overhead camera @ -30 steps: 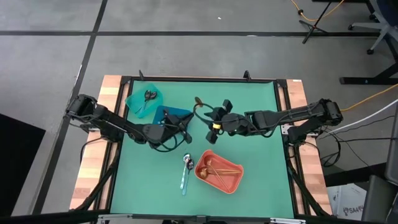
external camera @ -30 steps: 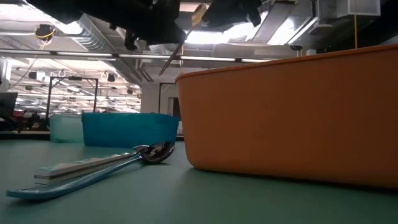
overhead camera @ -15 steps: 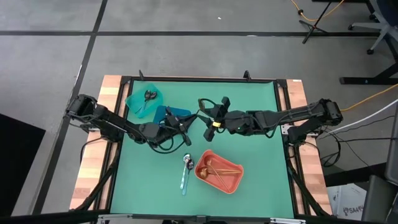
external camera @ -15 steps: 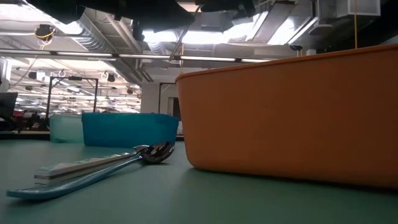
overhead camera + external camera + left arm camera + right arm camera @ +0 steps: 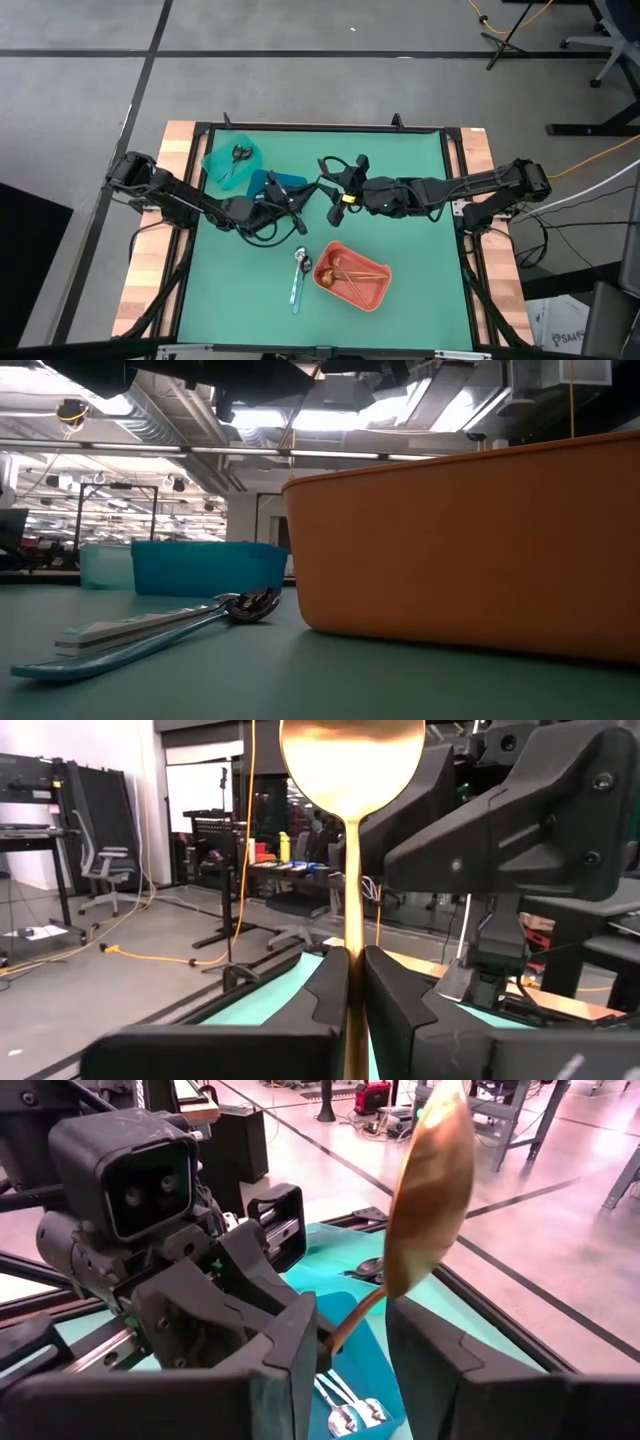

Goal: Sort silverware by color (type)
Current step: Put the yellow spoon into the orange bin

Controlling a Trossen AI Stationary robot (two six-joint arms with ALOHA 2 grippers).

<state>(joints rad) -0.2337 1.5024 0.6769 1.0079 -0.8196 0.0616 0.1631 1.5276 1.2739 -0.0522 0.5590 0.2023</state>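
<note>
Here's the green table point(image 5: 420, 270), seen from above. The two dark arms reach in from 9 and 3 o'clock and meet just off centre, toward 12 o'clock.

The left gripper point(image 5: 298, 198) sits on the 9 o'clock side of that meeting point. The right gripper point(image 5: 338, 190) faces it from the 3 o'clock side, very near.

On to the bins. The coral bin point(image 5: 352, 277) lies at 5 o'clock, with copper-gold spoons point(image 5: 345, 272) inside. The teal bin point(image 5: 222, 165) is out at 10 o'clock and has a dark utensil point(image 5: 240, 153) lying in it. The blue bin point(image 5: 268, 182) is just beside it, nearer the centre. The right wrist view catches shiny silver spoons point(image 5: 345, 1405) in the bottom of the blue bin.

Now the piece in play, the gold spoon point(image 5: 350, 760). It's up off the table, between the two grippers. The left jaws are pressed in on its thin stem, pinching it upright with the bowl on top. From the right wrist the same spoon leans, and its handle runs down toward the left gripper. Whether the right gripper has a grip on it, I cannot tell.

Down on the mat at 7 o'clock, just beside the coral bin, lie the blue-handled spoons point(image 5: 298, 275). They are side by side, with their bowls toward the centre.
</note>
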